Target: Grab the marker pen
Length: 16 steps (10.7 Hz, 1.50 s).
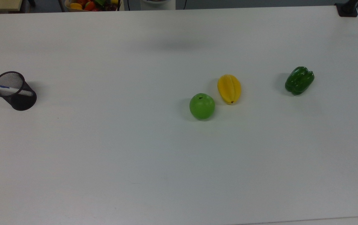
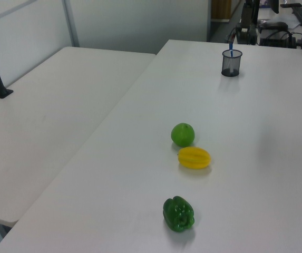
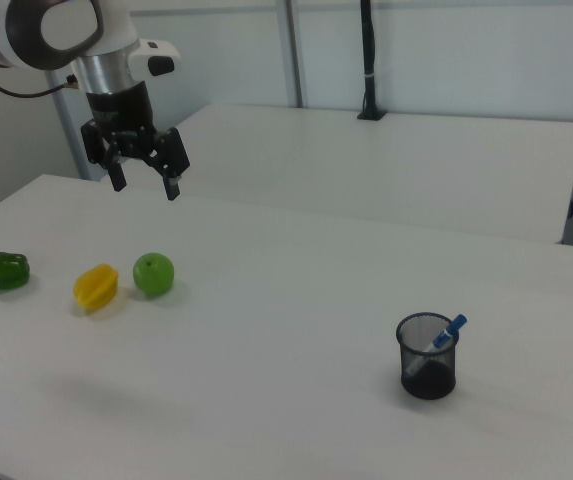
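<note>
Leaning in a black mesh cup (image 3: pixel 428 357), far from the spread-open fingers (image 3: pixel 173 183) of the black gripper (image 3: pixel 144 183): a thin white marker pen (image 1: pixel 3 88) with a blue cap, likely light, hard and smooth, best pinched just under the cap.

green apple (image 1: pixel 202 106), yellow fruit (image 1: pixel 229 89), green pepper (image 1: pixel 299 80)

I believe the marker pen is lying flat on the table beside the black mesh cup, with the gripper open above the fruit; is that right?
Not quite: the marker pen stands leaning inside the black mesh cup, as the top view shows. The gripper is open, as you say.
</note>
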Each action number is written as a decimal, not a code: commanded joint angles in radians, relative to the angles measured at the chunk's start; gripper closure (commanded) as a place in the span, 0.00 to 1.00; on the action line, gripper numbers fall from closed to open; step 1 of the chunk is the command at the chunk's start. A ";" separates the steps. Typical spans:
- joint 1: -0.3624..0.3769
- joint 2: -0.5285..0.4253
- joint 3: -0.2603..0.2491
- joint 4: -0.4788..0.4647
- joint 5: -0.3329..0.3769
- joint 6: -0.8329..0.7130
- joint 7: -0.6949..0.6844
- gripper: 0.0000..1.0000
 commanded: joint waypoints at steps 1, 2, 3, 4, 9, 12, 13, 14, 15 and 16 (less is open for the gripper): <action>0.018 -0.018 -0.014 -0.010 -0.009 -0.019 0.032 0.00; 0.018 -0.018 -0.014 -0.010 -0.009 -0.019 0.033 0.00; 0.018 -0.018 -0.014 -0.010 -0.009 -0.019 0.034 0.00; 0.018 -0.018 -0.014 -0.010 -0.009 -0.019 0.036 0.00; 0.015 -0.028 -0.014 -0.012 -0.012 -0.015 0.071 0.00; -0.017 -0.031 -0.017 -0.004 -0.032 -0.005 0.149 0.00; -0.034 -0.031 -0.017 -0.006 -0.069 0.033 0.249 0.00; -0.047 -0.026 -0.017 -0.009 -0.099 0.091 0.349 0.00; -0.073 -0.009 -0.020 -0.012 -0.144 0.182 0.429 0.00; -0.081 0.000 -0.048 -0.012 -0.150 0.238 0.500 0.00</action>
